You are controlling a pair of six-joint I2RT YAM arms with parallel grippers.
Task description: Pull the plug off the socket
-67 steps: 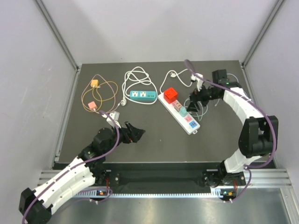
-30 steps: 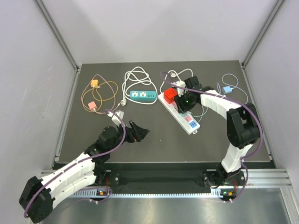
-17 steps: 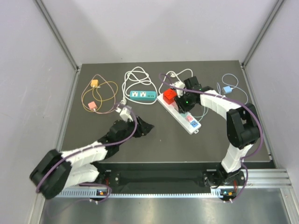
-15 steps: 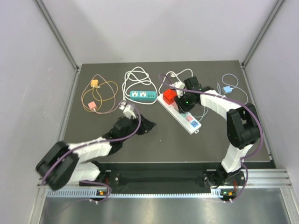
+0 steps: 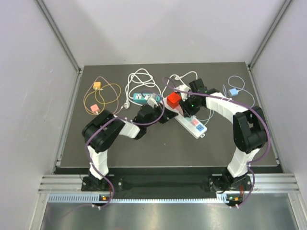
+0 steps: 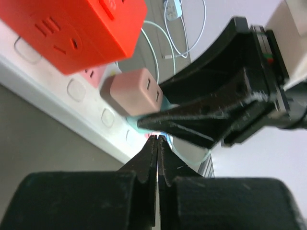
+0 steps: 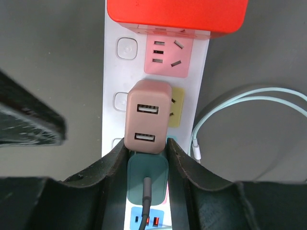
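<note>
On the dark bench, the left end effector is pressed closed on nothing, its tips just left of the white power strip. The right end effector grips the teal plug, which sits in the strip. Just beyond it is the pink adapter, and the red cube is farther along
</note>
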